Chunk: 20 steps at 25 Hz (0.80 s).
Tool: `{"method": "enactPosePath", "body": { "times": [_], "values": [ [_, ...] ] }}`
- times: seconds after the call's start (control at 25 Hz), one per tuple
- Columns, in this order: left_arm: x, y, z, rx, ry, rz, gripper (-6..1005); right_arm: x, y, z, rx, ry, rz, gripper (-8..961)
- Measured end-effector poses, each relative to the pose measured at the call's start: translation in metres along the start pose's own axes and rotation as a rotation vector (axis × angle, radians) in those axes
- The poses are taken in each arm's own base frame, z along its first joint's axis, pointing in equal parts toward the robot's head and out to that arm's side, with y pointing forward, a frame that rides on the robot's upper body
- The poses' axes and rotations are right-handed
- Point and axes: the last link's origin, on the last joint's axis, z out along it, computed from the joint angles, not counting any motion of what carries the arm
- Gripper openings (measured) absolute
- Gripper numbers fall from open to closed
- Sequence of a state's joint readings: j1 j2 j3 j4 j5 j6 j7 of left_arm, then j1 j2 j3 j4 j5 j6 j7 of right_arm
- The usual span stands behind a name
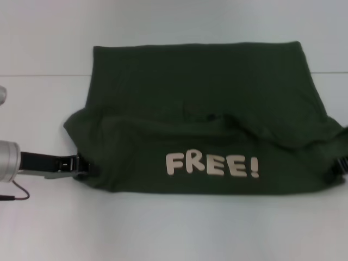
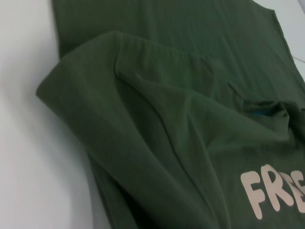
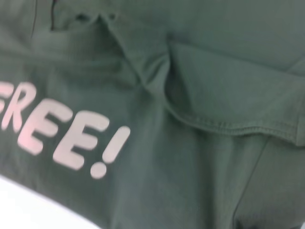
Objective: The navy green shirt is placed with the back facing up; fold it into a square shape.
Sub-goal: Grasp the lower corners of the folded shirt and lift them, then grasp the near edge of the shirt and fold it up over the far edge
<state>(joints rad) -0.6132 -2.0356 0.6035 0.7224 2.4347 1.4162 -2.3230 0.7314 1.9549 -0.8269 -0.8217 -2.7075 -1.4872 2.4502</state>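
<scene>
The navy green shirt [image 1: 201,109] lies spread on the white table [image 1: 163,234]. Its near part is folded over, so the cream "FREE!" lettering [image 1: 212,165] faces up. The fold is loose and puffed, with wrinkles at the collar [image 1: 212,117]. My left gripper [image 1: 82,165] is at the shirt's left edge, shut on the folded cloth there. My right gripper [image 1: 342,163] shows only as a dark sliver at the shirt's right edge. The left wrist view shows the raised fold [image 2: 119,109], and the right wrist view shows the lettering [image 3: 66,136] and a hem [image 3: 228,126].
A table seam [image 1: 43,75] runs across the far side, behind the shirt. My left arm's silver link [image 1: 8,160] and a thin cable [image 1: 19,193] lie at the left edge. Bare white table lies in front of the shirt.
</scene>
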Motion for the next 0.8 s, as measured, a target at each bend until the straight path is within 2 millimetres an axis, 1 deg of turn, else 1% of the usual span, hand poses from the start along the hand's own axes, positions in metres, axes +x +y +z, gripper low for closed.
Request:
{"method": "enactPosePath", "body": {
  "times": [0.2, 0.28, 0.48, 0.64, 0.8],
  "values": [
    [-0.012, 0.000, -0.014, -0.033, -0.067, -0.014, 23, 0.032, -0.001, -0.006, -0.079, 0.114, -0.045, 41],
    [-0.018, 0.001, -0.019, -0.051, -0.108, -0.019, 23, 0.048, -0.001, -0.008, -0.126, 0.169, -0.070, 41],
    [-0.037, 0.008, -0.034, -0.120, -0.260, -0.020, 23, 0.079, -0.001, -0.010, -0.197, 0.269, -0.132, 41],
    [-0.052, 0.018, -0.041, -0.178, -0.389, -0.013, 21, 0.095, 0.002, -0.007, -0.227, 0.345, -0.193, 42],
    [-0.071, 0.027, -0.049, -0.263, -0.499, -0.028, 26, 0.101, 0.004, -0.005, -0.228, 0.385, -0.213, 42]
  ]
}}
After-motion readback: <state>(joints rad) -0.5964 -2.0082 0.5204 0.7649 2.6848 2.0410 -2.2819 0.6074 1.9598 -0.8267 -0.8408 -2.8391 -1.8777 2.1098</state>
